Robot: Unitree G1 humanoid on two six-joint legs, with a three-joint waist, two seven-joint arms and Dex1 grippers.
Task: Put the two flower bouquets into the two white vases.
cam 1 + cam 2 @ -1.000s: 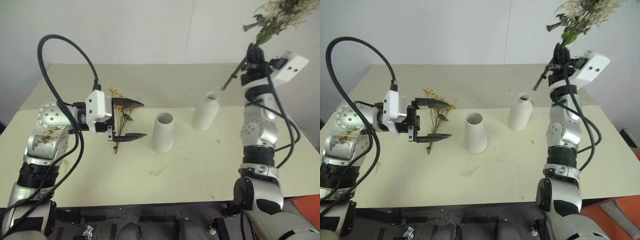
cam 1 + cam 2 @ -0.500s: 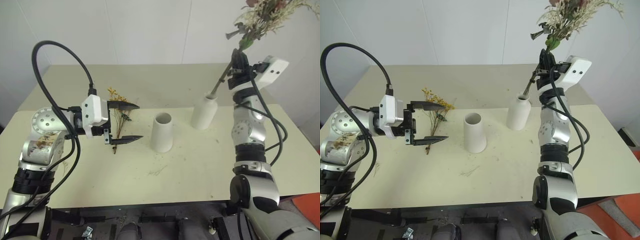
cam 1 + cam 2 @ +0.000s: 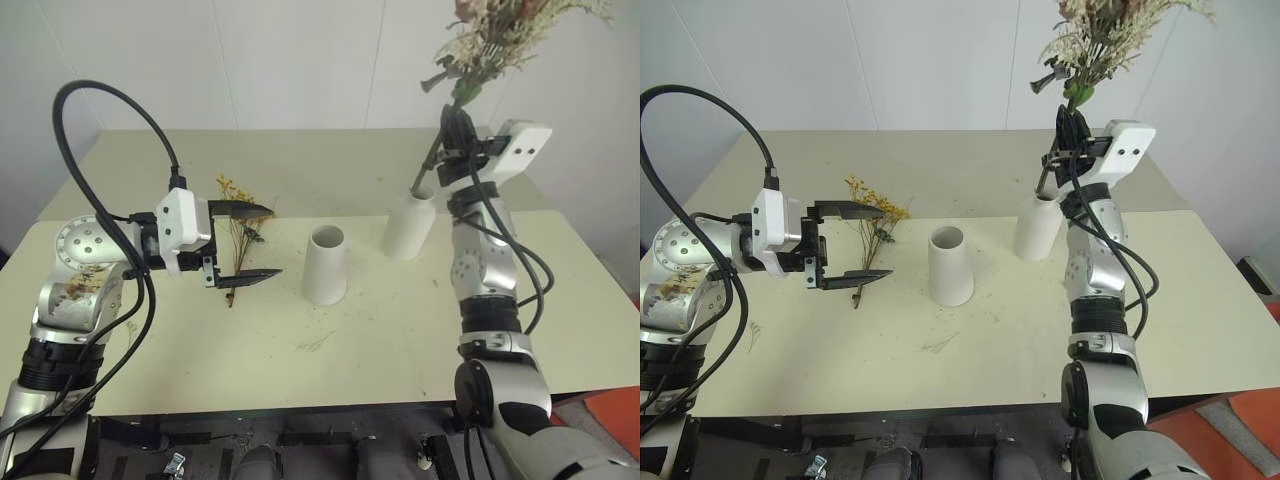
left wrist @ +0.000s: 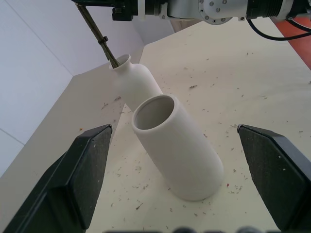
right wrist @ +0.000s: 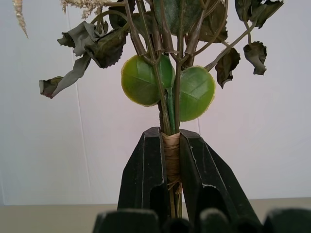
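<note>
My right gripper is shut on the wrapped stems of the bushy cream-and-pink bouquet, seen close up in the right wrist view. It holds the bunch tilted above the bottle-shaped white vase. The stem's lower end dips into that vase's narrow mouth. The cone-shaped white vase stands just left of it, with nothing inside. My left gripper is open and points sideways toward the cone vase. The small yellow bouquet lies flat on the table behind its fingers.
The pale table carries scattered dried flower crumbs in front of the vases. A white wall stands close behind the table's far edge. Black cables loop above my left arm.
My right gripper has carried the big bouquet left and slightly down, bringing its stem end into the bottle vase's mouth. The left gripper stays in place and open.
</note>
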